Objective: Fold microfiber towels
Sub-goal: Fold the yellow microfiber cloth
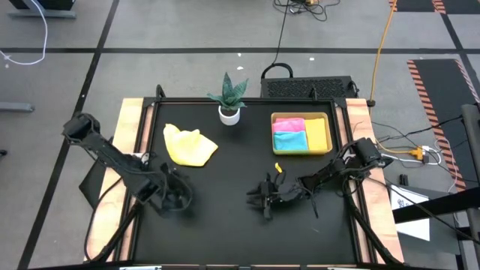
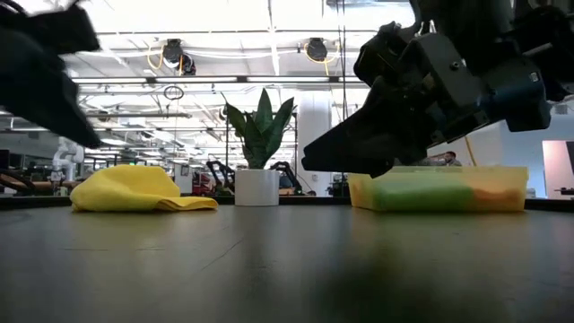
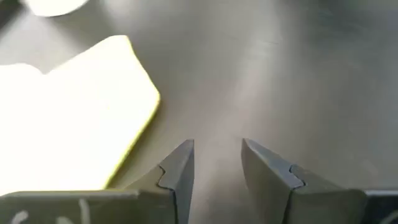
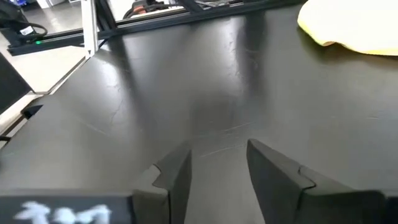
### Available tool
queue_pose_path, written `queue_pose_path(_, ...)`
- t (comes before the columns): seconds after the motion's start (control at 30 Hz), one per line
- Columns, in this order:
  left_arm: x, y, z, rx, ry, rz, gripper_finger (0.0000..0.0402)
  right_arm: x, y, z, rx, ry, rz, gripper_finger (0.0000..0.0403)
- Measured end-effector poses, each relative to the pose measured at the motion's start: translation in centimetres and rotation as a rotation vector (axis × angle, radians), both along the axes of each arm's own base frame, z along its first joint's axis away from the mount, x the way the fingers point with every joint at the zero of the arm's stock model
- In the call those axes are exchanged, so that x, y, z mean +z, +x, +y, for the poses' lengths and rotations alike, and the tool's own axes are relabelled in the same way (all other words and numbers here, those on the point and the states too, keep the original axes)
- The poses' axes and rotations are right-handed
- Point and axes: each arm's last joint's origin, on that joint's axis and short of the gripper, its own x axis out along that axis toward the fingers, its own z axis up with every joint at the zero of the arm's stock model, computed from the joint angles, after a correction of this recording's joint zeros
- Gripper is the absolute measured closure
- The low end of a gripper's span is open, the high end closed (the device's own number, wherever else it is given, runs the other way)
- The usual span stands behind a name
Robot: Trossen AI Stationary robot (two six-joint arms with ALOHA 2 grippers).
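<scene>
A yellow microfiber towel lies crumpled in a heap on the black table, left of centre toward the far side; it also shows in the low view, the left wrist view and the right wrist view. A pink towel, a light blue towel and an orange-yellow towel lie folded in a yellow-green tray. My left gripper stands open near the front left, short of the yellow towel. My right gripper is open over bare table at front centre.
A potted plant in a white pot stands at the far centre between the yellow towel and the tray. The table's raised frame runs along the sides. Bare black tabletop lies between the two grippers and in front of the tray.
</scene>
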Motion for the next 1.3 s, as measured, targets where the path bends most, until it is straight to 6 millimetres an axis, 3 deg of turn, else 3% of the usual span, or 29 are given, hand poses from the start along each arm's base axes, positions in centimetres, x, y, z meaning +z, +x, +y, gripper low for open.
queue_pose_path(0.1, -0.6, 0.7, 1.5, 0.075, 0.022, -0.009, 0.0268, 0.0, 0.0, -0.1, -0.004, 0.0, -0.001, 0.0252)
queue_pose_path(0.43, -4.3, 2.2, 6.5, 0.097, 0.026, -0.009, 0.0275, 0.0, 0.0, -0.1, -0.003, 0.0, 0.0, 0.025)
queue_pose_path(0.7, -4.8, 2.5, 9.1, 0.117, 0.004, 0.046, 0.0388, 0.0, 0.0, -0.1, 0.0, 0.002, 0.0, 0.025)
queue_pose_path(0.93, -3.9, 4.1, 7.9, -0.075, -0.133, -0.092, 0.0398, 0.0, 0.0, 0.0, 0.002, 0.002, 0.0, 0.025)
queue_pose_path(1.3, 0.6, 5.9, 3.1, -0.418, -0.304, -0.607, 0.0396, 0.0, 0.0, 0.0, 0.002, 0.002, 0.0, 0.025)
